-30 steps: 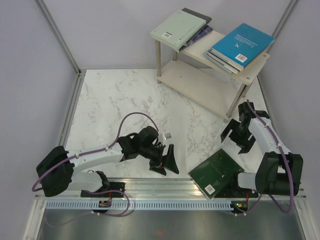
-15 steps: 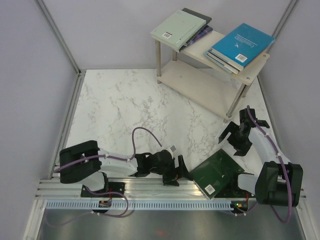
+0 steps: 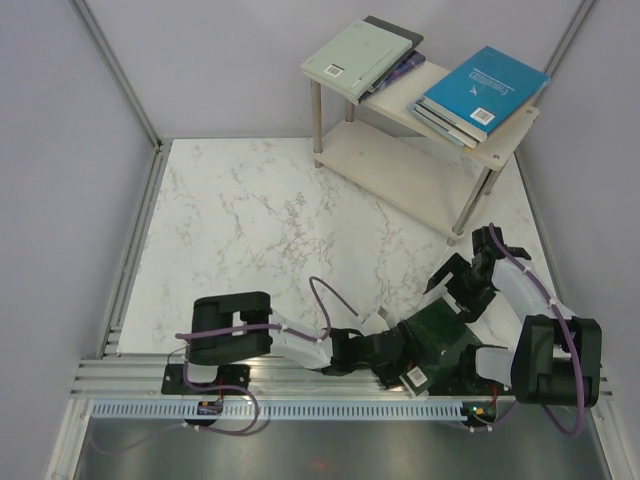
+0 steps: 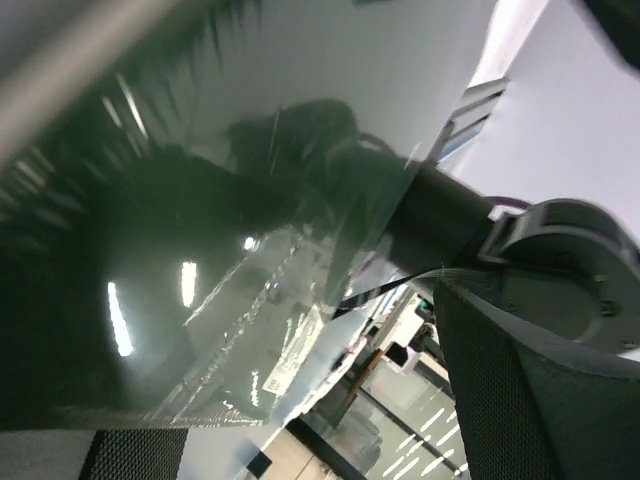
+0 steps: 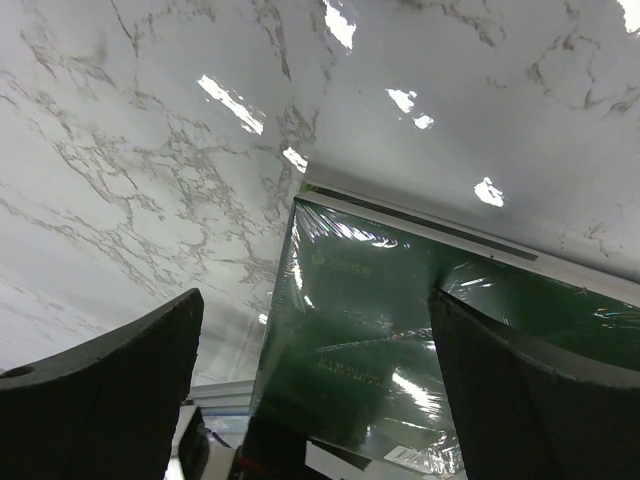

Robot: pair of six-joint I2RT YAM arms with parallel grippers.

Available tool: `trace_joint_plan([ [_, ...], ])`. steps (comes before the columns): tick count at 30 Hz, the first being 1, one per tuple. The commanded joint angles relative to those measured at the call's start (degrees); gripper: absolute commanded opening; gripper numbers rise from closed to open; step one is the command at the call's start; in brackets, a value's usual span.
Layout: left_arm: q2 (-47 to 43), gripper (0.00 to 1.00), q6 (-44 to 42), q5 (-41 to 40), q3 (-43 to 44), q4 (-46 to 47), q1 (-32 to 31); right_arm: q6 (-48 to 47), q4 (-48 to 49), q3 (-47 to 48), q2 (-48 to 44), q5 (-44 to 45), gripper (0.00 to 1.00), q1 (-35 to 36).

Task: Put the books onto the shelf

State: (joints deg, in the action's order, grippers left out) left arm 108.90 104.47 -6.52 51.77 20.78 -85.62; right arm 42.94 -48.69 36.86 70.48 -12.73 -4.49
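The shrink-wrapped dark green book (image 3: 440,335) lies flat on the bench (image 3: 250,210) well in front of the shelf (image 3: 400,170), with the left fingers (image 3: 395,350) and right fingers (image 3: 455,285) spread wide beside it, gripping nothing; thin, light and probably slippery, it is best pinched across one edge.

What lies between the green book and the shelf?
Only bare table, per the top view; the open right gripper hovers over the book's far edge.

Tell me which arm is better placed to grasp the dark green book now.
Probably left: the right gripper, open, hangs over the dark green book, nearer the shelf; the left gripper reaches far across, low, starting to close at the book's near edge.
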Motion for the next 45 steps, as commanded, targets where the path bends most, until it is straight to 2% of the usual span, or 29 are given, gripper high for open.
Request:
trace_joint_plan([
  [1,3.9,0.91,8.3,-8.2,2.0,-7.2,-3.9,2.7,2.1,0.0,1.3,-3.3,0.96,0.4],
  [4,5.2,0.78,13.1,-11.5,2.9,-9.1,-5.6,1.5,2.3,-1.1,1.3,-3.5,0.95,0.5],
  [5,4.7,0.67,14.9,-12.1,2.5,-9.8,-5.7,0.8,2.2,-1.9,1.2,-3.4,0.94,0.8],
  [7,3.2,0.54,16.0,-14.2,1.8,-11.6,-5.7,0.7,2.0,-2.9,0.5,-3.4,0.94,1.3],
  [8,0.6,0.39,17.1,-15.1,1.3,-13.5,-5.7,0.8,2.1,-4.0,0.2,-3.6,0.93,1.7],
  [10,-2.3,0.22,17.5,-16.8,0.8,-19.6,-5.4,0.9,2.2,-4.7,-0.3,-4.0,0.93,1.9],
  [11,-3.6,0.08,18.0,-17.4,-0.2,-20.4,-5.3,1.0,2.2,-4.8,-0.4,-4.1,0.92,1.9],
  [12,-6.3,0.02,17.9,-17.6,-0.9,-23.5,-5.0,1.0,2.2,-4.6,-0.7,-4.3,0.91,1.9],
  [18,-17.8,0.02,14.7,-17.9,-8.6,-27.8,-2.0,3.0,1.6,-0.5,-3.1,-6.3,0.9,3.3],
  [21,-26.8,0.02,11.1,-18.0,-11.0,-33.6,0.2,5.7,1.3,3.2,-5.8,-7.7,0.93,3.2],
  [25,-42.0,0.02,1.0,-18.5,-10.0,-45.7,4.9,14.4,3.9,6.2,-11.7,-11.3,0.98,3.3],
  [28,-49.0,0.02,-8.3,-17.5,-7.6,-50.4,11.4,16.9,6.2,10.0,-15.0,-13.0,0.98,3.3],
  [29,-53.0,0.02,-10.5,-16.9,-7.0,-52.3,15.5,17.6,5.8,11.5,-15.5,-13.4,0.98,3.3],
  [32,-57.3,0.02,-17.1,-13.8,-4.8,-53.5,24.2,20.8,4.9,15.8,-16.1,-15.9,0.98,3.5],
  [35,-56.7,0.02,-20.4,-10.6,-0.8,-53.7,30.3,26.9,7.4,14.7,-19.1,-20.0,0.98,5.7],
  [36,-54.7,0.02,-20.8,-10.0,0.5,-53.6,31.2,32.7,9.3,13.7,-21.2,-21.4,0.98,6.4],
  [39,-49.7,0.02,-22.5,-8.2,6.6,-52.7,32.7,43.8,16.4,9.5,-25.5,-22.2,0.98,10.5],
  [42,-46.3,0.02,-22.9,-6.5,11.9,-50.8,33.1,49.2,21.1,8.7,-27.1,-18.9,0.98,16.1],
  [45,-42.9,0.02,-22.8,-5.0,16.7,-48.2,33.1,53.1,25.5,8.8,-25.4,-17.9,0.94,20.6],
])
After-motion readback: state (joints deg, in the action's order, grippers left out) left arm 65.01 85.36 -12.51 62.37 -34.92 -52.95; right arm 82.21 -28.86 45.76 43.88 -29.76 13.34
